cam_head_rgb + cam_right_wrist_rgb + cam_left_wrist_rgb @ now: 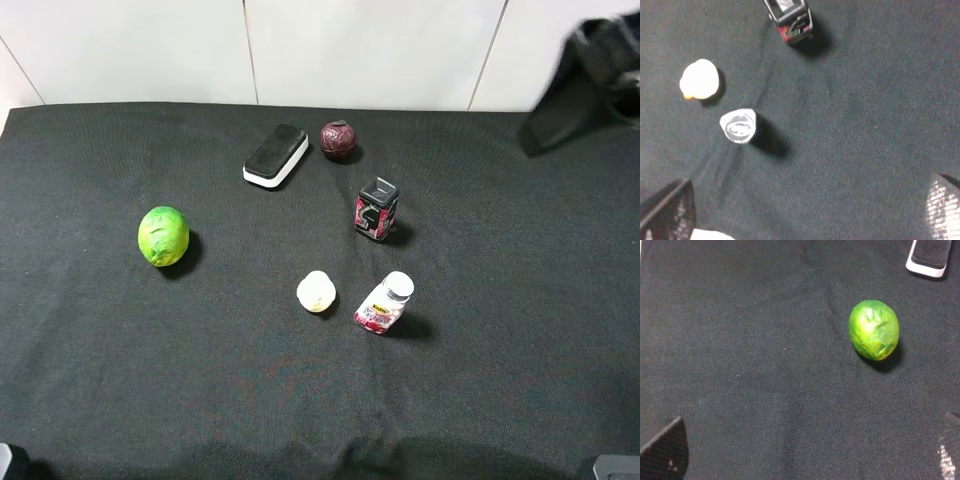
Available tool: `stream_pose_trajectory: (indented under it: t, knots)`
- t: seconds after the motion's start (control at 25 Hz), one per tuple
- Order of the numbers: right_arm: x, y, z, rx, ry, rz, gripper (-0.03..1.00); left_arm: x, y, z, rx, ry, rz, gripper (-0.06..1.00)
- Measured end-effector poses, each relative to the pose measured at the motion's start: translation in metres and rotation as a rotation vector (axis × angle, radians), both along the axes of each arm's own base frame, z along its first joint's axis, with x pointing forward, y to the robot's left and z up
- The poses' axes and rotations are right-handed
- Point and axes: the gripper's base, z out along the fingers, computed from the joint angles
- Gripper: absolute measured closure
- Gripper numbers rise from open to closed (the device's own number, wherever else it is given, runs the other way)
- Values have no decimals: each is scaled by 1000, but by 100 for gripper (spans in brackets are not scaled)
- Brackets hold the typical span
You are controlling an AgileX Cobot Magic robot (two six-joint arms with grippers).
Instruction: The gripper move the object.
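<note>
Nothing has been done yet. The object (338, 139) is seen resting far back on the desk (100, 380), beside a black block (276, 156). Both pincers are spread wide and nothing is held.

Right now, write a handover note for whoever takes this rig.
Left gripper: open, empty, over the cloth near the green fruit.
Right gripper: open, empty, high over the right side of the cloth.
Maroon ball: at the far side of the cloth, beside the black-and-white block, untouched.
Done: nothing yet.
Left: reach the ball, grasp it, move it.
</note>
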Motion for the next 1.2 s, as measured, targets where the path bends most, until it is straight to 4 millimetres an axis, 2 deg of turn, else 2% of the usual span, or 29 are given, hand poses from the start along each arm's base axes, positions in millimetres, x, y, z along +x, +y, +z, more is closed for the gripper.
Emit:
stream_pose_trajectory:
  t: [0.36, 0.72, 1.0, 1.2]
  knots:
    - [-52, -33, -3, 42, -102, -33, 27, 0, 0, 0, 0, 0, 0, -4]
    - [-97, -80, -30, 57, -222, -352, 27, 0, 0, 0, 0, 0, 0, -4]
    - [-139, -91, -56, 61, -375, -536, 27, 0, 0, 0, 0, 0, 0, -4]
    - [-163, -92, -65, 72, -538, -568, 27, 0, 0, 0, 0, 0, 0, -4]
